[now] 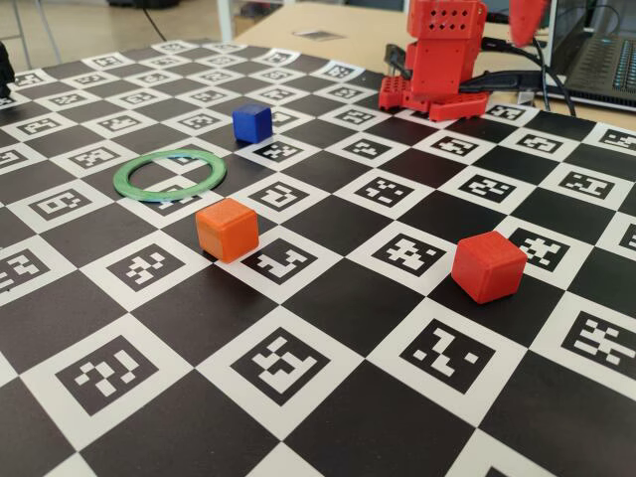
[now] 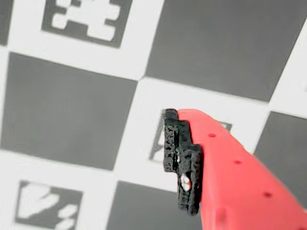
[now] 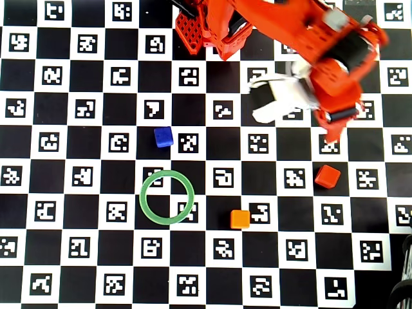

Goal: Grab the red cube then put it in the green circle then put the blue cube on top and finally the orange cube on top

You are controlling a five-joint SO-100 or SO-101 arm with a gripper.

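Observation:
The red cube (image 1: 488, 266) (image 3: 327, 176) sits tilted on the checkered board at the right. In the overhead view my gripper (image 3: 335, 132) hangs blurred above the board, just above the cube's spot in the picture and apart from it. The wrist view shows only one red finger with its black pad (image 2: 181, 160); nothing touches the pad, and no cube appears there. The green circle (image 1: 170, 174) (image 3: 167, 197) lies flat and holds nothing. The blue cube (image 1: 251, 123) (image 3: 163, 136) stands beyond it. The orange cube (image 1: 227, 230) (image 3: 240, 219) rests to the ring's right.
The red arm base (image 1: 442, 60) (image 3: 206, 29) stands at the board's far edge. A laptop (image 1: 606, 65) and cables lie behind it, off the board. The board (image 1: 328, 417) is covered in black squares and printed markers.

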